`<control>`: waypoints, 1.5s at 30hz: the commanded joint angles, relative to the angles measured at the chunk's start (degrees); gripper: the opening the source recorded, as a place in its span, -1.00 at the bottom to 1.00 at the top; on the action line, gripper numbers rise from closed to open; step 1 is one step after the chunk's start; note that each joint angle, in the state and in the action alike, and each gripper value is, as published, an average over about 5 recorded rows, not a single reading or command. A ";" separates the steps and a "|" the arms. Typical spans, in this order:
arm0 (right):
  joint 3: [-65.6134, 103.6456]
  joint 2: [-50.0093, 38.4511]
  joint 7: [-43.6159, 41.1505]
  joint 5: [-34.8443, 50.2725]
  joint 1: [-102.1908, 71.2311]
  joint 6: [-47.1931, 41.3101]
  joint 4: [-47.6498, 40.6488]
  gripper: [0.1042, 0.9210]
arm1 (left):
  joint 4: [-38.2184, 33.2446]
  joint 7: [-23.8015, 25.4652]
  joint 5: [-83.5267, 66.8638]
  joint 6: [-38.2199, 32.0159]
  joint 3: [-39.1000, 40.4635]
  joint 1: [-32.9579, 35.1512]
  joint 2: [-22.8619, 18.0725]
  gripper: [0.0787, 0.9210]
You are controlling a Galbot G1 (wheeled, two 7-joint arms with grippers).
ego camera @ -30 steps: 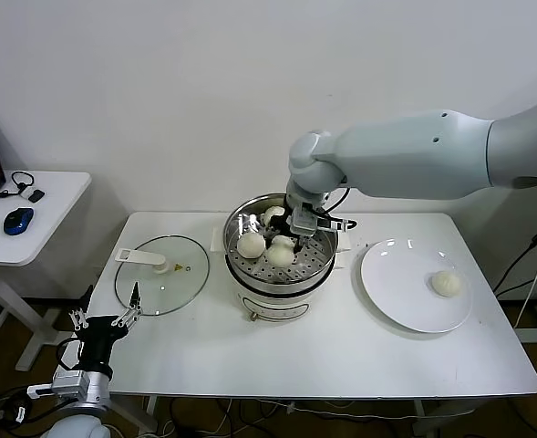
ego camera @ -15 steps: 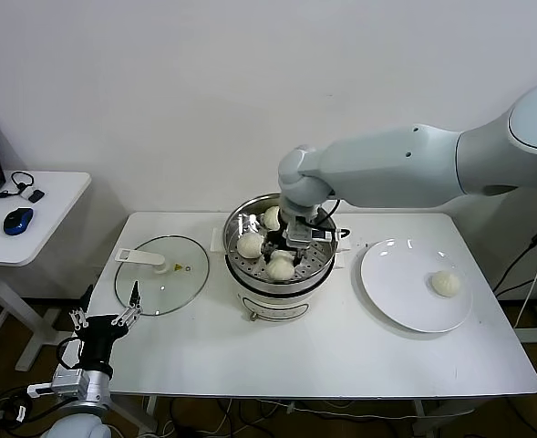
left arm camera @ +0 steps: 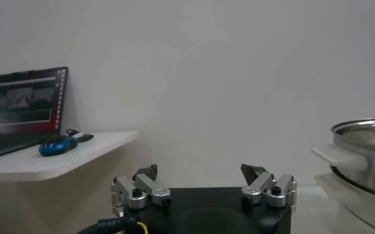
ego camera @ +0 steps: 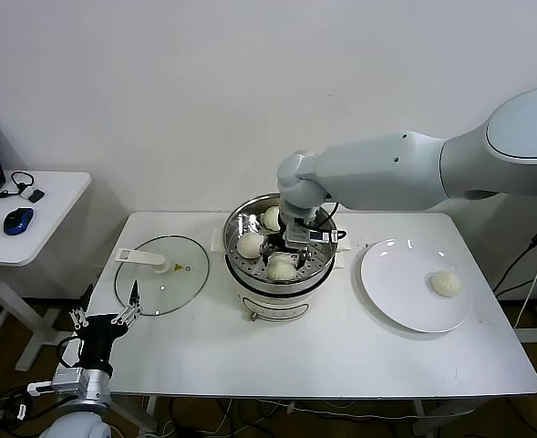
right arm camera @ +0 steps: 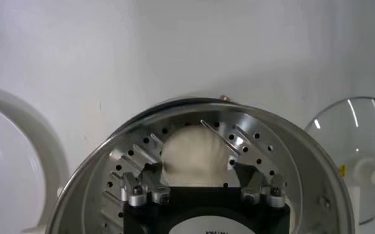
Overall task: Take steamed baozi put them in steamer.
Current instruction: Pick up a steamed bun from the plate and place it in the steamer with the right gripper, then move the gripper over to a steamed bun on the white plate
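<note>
The steamer (ego camera: 270, 303) stands mid-table and holds three steamed baozi, at the left (ego camera: 251, 245), the back (ego camera: 273, 217) and the front (ego camera: 282, 269). My right gripper (ego camera: 294, 241) reaches down into the pot over the front one. In the right wrist view that baozi (right arm camera: 193, 154) lies on the perforated tray (right arm camera: 263, 143) between my right gripper's (right arm camera: 197, 173) open jaws, with a small gap on each side. A fourth baozi (ego camera: 447, 283) lies on the white plate (ego camera: 400, 287). My left gripper (ego camera: 104, 323) hangs open and empty off the table's front left corner.
A glass lid (ego camera: 161, 274) with a white handle lies flat to the left of the steamer. A side table at the far left carries a blue mouse (ego camera: 17, 220) and a laptop (left arm camera: 21, 111). The steamer's rim and handle (left arm camera: 359, 149) show in the left wrist view.
My right gripper moved down inside the steamer with a baozi, then opened its jaws. That baozi now lies on the tray. The left arm stayed still.
</note>
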 commanded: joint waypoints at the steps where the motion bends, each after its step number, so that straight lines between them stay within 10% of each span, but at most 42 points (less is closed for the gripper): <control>1: -0.55 0.24 0.08 2.06 0.33 1.23 -1.74 0.74 | 0.13 0.04 -0.06 0.18 -0.16 -0.19 0.20 0.77; 9: -4.07 -0.59 -5.37 11.57 6.06 2.58 -1.10 0.76 | -0.04 0.08 -0.11 0.40 -0.30 0.00 0.55 0.77; 27: -8.51 -18.51 -18.53 41.36 11.57 -41.03 0.42 0.76 | -0.46 0.16 -0.70 0.42 0.07 0.36 1.28 0.77; 45: -3.43 -31.70 -26.57 20.98 -0.09 -30.57 -13.92 0.76 | 0.65 -0.32 -0.83 -0.56 0.19 1.37 1.43 0.77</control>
